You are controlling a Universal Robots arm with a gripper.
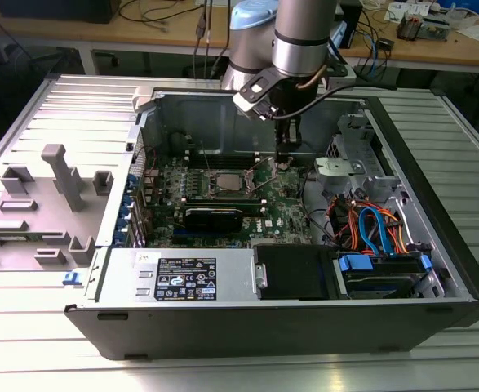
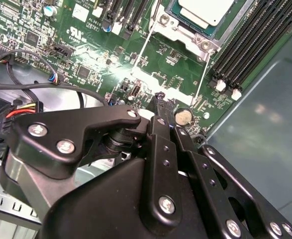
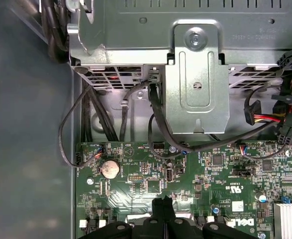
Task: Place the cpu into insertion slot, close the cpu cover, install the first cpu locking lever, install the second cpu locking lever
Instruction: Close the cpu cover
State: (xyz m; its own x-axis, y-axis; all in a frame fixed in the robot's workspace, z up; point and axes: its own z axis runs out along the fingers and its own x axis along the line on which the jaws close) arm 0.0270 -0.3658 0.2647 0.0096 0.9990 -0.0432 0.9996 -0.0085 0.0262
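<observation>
The open computer case (image 1: 263,331) lies on its side. The arm (image 1: 304,33) reaches into it over the green motherboard (image 1: 284,200). The gripper (image 1: 285,159) (image 2: 159,97) (image 3: 163,203) has its fingers pressed together on nothing, tips close over the board. In the exterior view it hangs at about 2 o'clock from the insertion slot (image 2: 164,21), where the cpu (image 1: 227,184) (image 2: 205,9) lies seated, silver top up. A coin cell (image 3: 110,168) sits near the fingertips.

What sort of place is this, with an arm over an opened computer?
Probably a robotics or electronics lab: a robot arm reaches into an open computer case, and wooden workbenches behind carry loose cables.
</observation>
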